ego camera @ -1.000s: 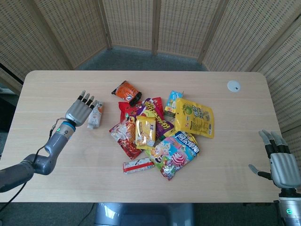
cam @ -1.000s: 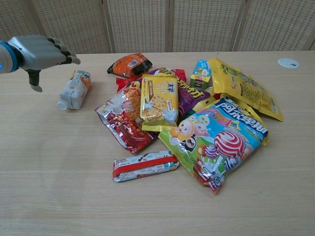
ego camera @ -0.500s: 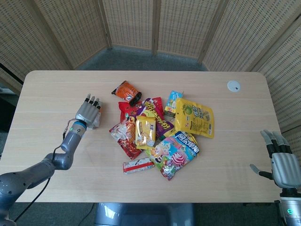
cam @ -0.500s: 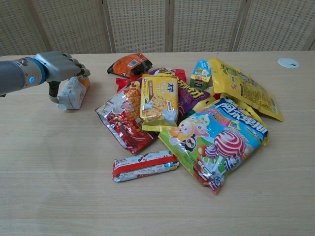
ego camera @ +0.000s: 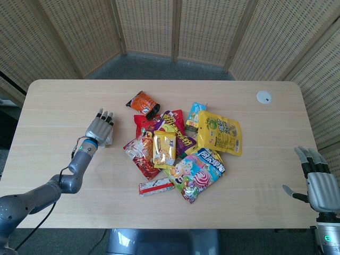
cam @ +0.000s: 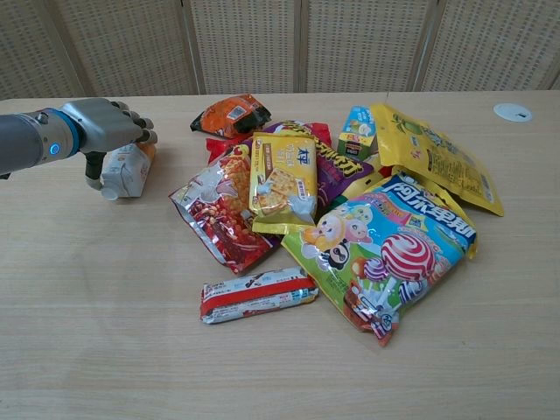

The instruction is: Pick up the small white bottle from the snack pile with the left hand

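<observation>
The small white bottle [cam: 128, 171] lies on its side on the table, left of the snack pile [cam: 289, 188] and apart from it. My left hand [cam: 103, 125] sits on top of it, fingers stretched over its far side and the thumb down at its near left side. In the head view that left hand [ego camera: 100, 129] covers nearly all of the bottle, with its fingers straight. The bottle still rests on the table. My right hand [ego camera: 320, 185] hangs open at the table's right front corner, holding nothing.
The pile holds a yellow cracker pack [cam: 282, 178], a red chip bag [cam: 219, 214], a lollipop bag [cam: 394, 249] and a big yellow bag [cam: 437, 157]. A red-and-white bar [cam: 256, 295] lies in front. A white disc [ego camera: 264, 96] sits far right.
My left hand has come forward and down from beside the bottle until it lies over it. The bottle and my right hand have not moved.
</observation>
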Controlling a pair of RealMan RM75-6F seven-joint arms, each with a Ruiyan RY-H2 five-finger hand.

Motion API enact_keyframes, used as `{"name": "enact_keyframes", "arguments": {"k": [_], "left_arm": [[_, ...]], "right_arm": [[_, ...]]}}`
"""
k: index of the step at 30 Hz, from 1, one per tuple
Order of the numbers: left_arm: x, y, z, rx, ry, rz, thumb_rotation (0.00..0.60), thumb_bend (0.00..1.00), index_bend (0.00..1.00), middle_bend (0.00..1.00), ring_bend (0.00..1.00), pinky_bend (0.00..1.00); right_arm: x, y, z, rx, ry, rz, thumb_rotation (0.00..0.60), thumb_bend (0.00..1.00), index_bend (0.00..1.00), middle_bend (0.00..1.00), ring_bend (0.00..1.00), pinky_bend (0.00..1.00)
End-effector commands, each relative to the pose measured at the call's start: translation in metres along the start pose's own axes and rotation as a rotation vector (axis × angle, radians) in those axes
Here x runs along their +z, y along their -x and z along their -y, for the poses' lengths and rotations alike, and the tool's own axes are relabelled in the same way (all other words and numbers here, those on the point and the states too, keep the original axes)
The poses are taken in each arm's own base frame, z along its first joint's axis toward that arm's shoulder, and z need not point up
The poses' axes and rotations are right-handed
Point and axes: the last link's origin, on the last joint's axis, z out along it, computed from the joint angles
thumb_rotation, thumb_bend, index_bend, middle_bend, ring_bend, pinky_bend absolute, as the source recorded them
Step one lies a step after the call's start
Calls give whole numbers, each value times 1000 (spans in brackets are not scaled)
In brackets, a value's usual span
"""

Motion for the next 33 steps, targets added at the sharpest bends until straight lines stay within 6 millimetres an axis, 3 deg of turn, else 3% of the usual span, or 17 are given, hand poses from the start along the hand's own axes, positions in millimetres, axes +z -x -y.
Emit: {"name": "enact_keyframes", "arguments": {"k": [1, 3, 10, 12, 16, 19, 28, 33], "left_arm": [[1, 1, -1, 21, -2, -18, 600, 0, 246, 7, 15, 87], [1, 3, -3, 53, 0, -26, 600, 0, 323, 22, 36, 145], [3, 13, -13, 131, 16, -35, 600, 0, 430, 92, 105, 180], [4, 14, -16, 138, 14, -51, 600, 0, 530, 205, 213, 254], [4, 11, -19, 123, 12, -104, 600, 0, 777, 570, 551, 501], [4, 8, -18, 126, 13, -140, 600, 0, 868, 695, 674, 610], [1, -1, -10, 77, 7, -195, 600, 0, 877, 713, 717, 647], [-8, -28, 5, 27, -2, -272, 600, 0, 876, 714, 720, 646]], "right_arm": [[0, 0, 0, -1, 1, -3, 600, 0, 0, 0, 0, 0], [0, -1, 0, 1, 1, -4, 600, 0, 0, 0, 0, 0], [0, -4, 0, 2, -3, -14, 600, 0, 0, 0, 0, 0], [0, -5, 0, 8, -3, -18, 600, 0, 0, 0, 0, 0], [0, -5, -1, 10, 0, -19, 600, 0, 0, 0, 0, 0], [0, -5, -1, 9, -1, -19, 600, 0, 0, 0, 0, 0], [-1, -5, 0, 12, -4, -17, 600, 0, 0, 0, 0, 0], [-1, -5, 0, 11, -5, -14, 600, 0, 0, 0, 0, 0]]}}
